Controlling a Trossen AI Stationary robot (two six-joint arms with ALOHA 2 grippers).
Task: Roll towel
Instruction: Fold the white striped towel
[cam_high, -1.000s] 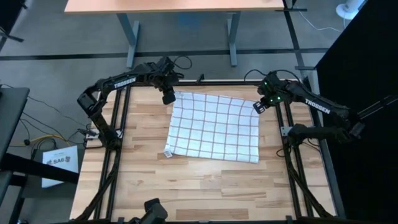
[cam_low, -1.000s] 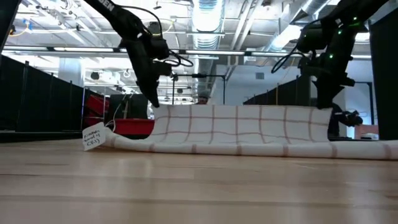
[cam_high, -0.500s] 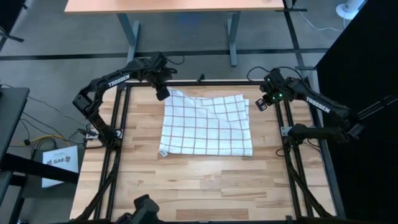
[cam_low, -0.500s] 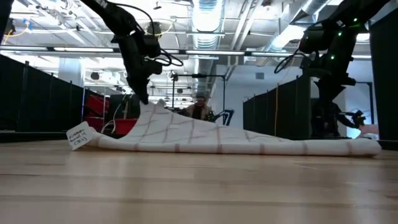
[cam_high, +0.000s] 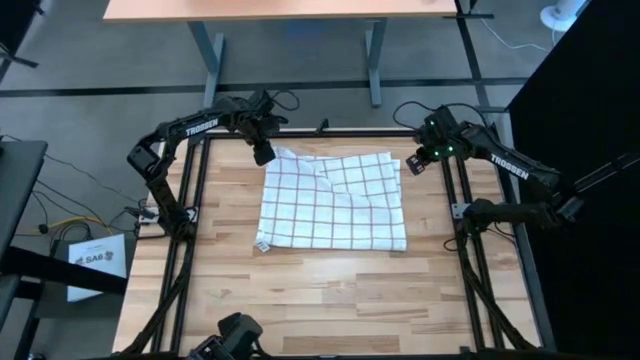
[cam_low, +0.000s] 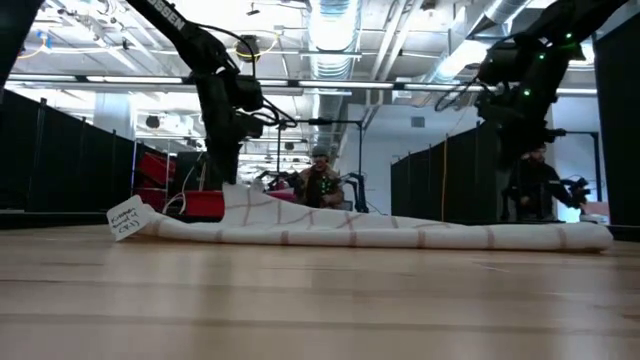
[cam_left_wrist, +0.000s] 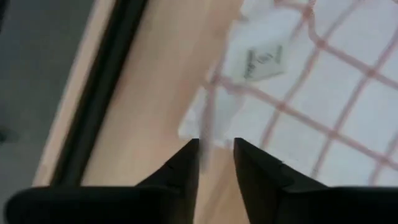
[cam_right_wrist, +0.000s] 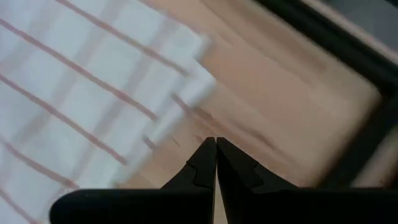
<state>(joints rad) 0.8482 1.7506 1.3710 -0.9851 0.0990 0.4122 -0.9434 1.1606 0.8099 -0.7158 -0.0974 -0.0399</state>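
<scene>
Since half a second ago, our left gripper (cam_high: 265, 155) has dipped, its fingers parted at the raised towel (cam_high: 333, 203) corner. Our right gripper (cam_high: 416, 164) hovers empty, fingers pressed together, beside the far right corner. The thin checked cloth lies rumpled on the wooden table (cam_high: 330, 290).

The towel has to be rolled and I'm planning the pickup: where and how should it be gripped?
Probably the two far corners of the towel, one per gripper, coming down from above. It lies nearly flat, so only its edges offer a pinchable lip. The left gripper is over the far-left corner, already raised in the low view; the right gripper, fingers shut, is just off the far-right corner.
</scene>
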